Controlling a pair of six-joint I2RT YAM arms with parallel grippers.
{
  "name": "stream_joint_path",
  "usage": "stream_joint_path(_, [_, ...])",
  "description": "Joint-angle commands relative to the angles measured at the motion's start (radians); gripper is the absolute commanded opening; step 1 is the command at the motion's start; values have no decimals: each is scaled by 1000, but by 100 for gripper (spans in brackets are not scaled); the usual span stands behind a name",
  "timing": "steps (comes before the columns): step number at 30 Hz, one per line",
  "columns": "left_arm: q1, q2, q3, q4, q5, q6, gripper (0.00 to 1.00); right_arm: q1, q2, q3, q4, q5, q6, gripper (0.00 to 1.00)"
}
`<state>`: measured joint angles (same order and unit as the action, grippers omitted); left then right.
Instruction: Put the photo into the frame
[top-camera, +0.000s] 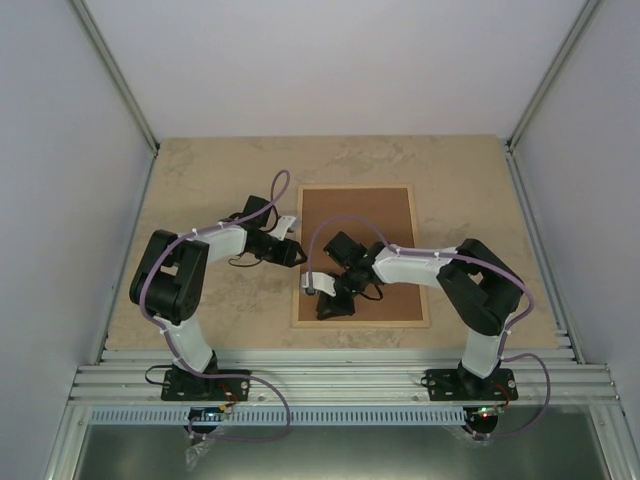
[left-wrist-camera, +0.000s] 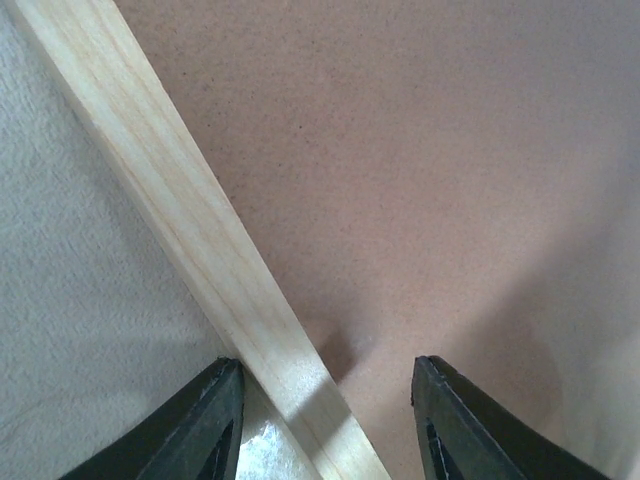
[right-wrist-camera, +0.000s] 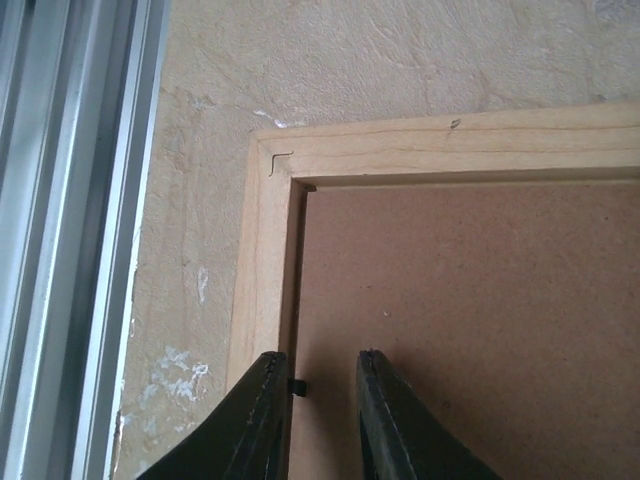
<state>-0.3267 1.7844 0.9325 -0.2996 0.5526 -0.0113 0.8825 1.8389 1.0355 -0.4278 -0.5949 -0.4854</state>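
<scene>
**Item 1: frame** (top-camera: 355, 187). Lies flat, back side up, at the middle of the worktop (top-camera: 220, 170), long side running away from the arm bases. Pale wood slats surround a brown fibreboard backing panel (top-camera: 375, 215) that sits inside them.

**Item 2: left arm.** Elbow raised over the worktop's left side, with the forearm reaching right and slightly away. The left pincer (top-camera: 297, 252) points down at the frame's left slat. In the wrist view the pincer (left-wrist-camera: 328, 365) stands about half open astride that slat (left-wrist-camera: 200, 230). One finger (left-wrist-camera: 205, 425) is on the worktop side, just beside the wood, and the other (left-wrist-camera: 455, 425) is over the backing panel (left-wrist-camera: 420, 180), apart from the slat. It grips nothing.

**Item 3: right arm.** Elbow up at the right, with the forearm stretched left across the frame's near half. The right pincer (top-camera: 328, 308) is turned down near the near-left corner. In the wrist view the pincer (right-wrist-camera: 322, 357) has its jaws only narrowly apart, over the slat's inner edge (right-wrist-camera: 265, 300). A small dark tab (right-wrist-camera: 297, 387) sits in the gap against one finger without filling it.

**Item 4: aluminium rail** (right-wrist-camera: 60, 200). Borders the worktop's near edge.
</scene>
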Motion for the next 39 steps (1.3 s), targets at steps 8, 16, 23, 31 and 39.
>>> stream_joint_path(8, [-2,81,-46,-86,-89,4,49,-16,20,24,-56,-54,-10,24])
stream_joint_path(16, [-3,82,-45,-85,-91,2,49,2,41,11,-8,56,-4,23])
stream_joint_path(23, [-2,82,-46,-85,-89,4,49,21,49,-16,15,102,-1,23])
stream_joint_path(31, [-2,82,-44,-86,-86,6,48,24,48,-12,-47,30,-26,27])
stream_joint_path(39, [-2,81,-46,-87,-86,7,48,23,32,-25,-64,68,-60,27])
